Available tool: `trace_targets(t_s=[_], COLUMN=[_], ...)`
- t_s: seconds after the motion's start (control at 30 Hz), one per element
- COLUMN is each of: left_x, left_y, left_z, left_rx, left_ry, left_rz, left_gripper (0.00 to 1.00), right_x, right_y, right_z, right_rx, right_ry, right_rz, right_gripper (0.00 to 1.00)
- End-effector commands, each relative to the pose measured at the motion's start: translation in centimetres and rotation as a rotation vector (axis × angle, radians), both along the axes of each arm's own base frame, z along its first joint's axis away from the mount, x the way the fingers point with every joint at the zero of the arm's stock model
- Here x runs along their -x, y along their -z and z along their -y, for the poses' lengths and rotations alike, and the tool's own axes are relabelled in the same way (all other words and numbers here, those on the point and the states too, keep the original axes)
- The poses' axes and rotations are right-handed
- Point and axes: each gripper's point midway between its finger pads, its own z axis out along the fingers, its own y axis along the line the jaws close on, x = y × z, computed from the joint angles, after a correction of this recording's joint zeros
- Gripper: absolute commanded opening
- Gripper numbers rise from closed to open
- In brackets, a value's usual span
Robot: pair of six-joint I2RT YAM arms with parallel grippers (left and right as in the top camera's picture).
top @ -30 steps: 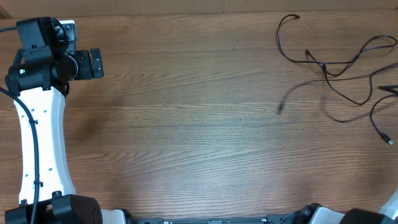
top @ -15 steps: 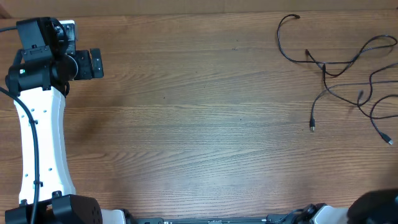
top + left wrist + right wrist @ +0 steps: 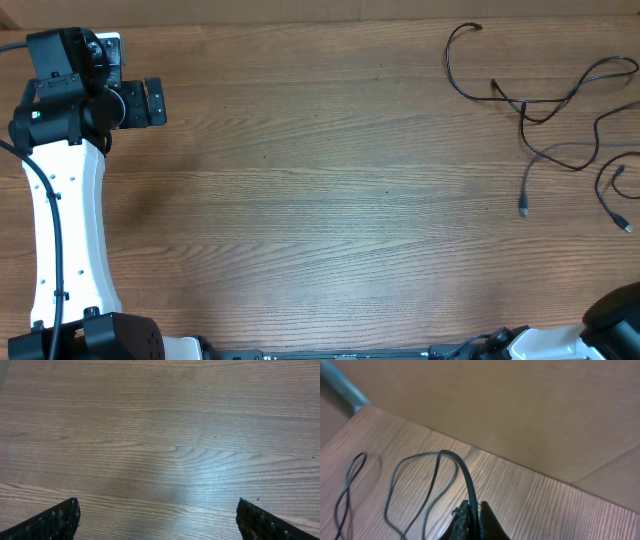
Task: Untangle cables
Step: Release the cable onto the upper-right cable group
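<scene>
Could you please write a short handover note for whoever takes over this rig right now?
Left gripper: open, empty, over bare table, far from the work.
Right gripper: shut on one cable at the table's right side.
Cables: loose on the right of the table, crossing each other; one plug end lies free.
Done: one cable gripped.
Left: pull them all apart.

We saw a table [image 3: 320,180] of warm brown wood with fine, streaked grain. The cables [image 3: 466,476] were black. The left arm [image 3: 65,220] was white with black joints, and the left gripper [image 3: 156,102] was black, its pads [image 3: 55,522] dotted. The wall [image 3: 520,410] was plain tan, with a teal bar [image 3: 342,385] beside it.
</scene>
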Motion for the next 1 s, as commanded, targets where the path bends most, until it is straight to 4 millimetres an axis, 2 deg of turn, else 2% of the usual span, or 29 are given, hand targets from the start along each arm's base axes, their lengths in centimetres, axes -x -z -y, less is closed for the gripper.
trace_targets(t_s=[0.0, 0.07, 0.13, 0.17, 0.23, 0.47, 0.67, 0.83, 0.97], left_x=[0.0, 0.0, 0.0, 0.0, 0.0, 0.0, 0.0, 0.0, 0.0], left_y=[-0.5, -0.5, -0.5, -0.5, -0.5, -0.5, -0.5, -0.5, -0.5], left_z=[0.0, 0.0, 0.0, 0.0, 0.0, 0.0, 0.0, 0.0, 0.0], left_rx=[0.003, 0.003, 0.003, 0.003, 0.003, 0.003, 0.003, 0.003, 0.003], left_ry=[-0.01, -0.01, -0.01, -0.01, -0.01, -0.01, -0.01, -0.01, -0.01], left_rz=[0.015, 0.015, 0.015, 0.015, 0.015, 0.015, 0.015, 0.015, 0.015], left_gripper=[0.99, 1.0, 0.99, 1.0, 1.0, 1.0, 1.0, 1.0, 1.0], right_x=[1.2, 1.3, 1.0, 0.9, 0.6, -1.4, -3.5, -6.1, -8.9], right_y=[1.5, 2.1, 2.4, 2.5, 2.5, 2.6, 2.2, -0.2, -2.6], right_z=[1.9, 2.1, 2.1, 2.1, 1.9, 0.3, -2.0, -5.1, -9.6], right_rx=[-0.017, -0.033, -0.048, -0.052, -0.059, -0.122, -0.171, -0.103, -0.047], right_ry=[0.055, 0.051, 0.036, 0.029, 0.013, -0.095, -0.24, -0.382, -0.514], right_rz=[-0.016, -0.011, 0.0, 0.004, 0.015, 0.084, 0.141, 0.135, 0.137], right_gripper=[0.21, 0.4, 0.72, 0.84, 1.0, 1.0, 1.0, 1.0, 1.0])
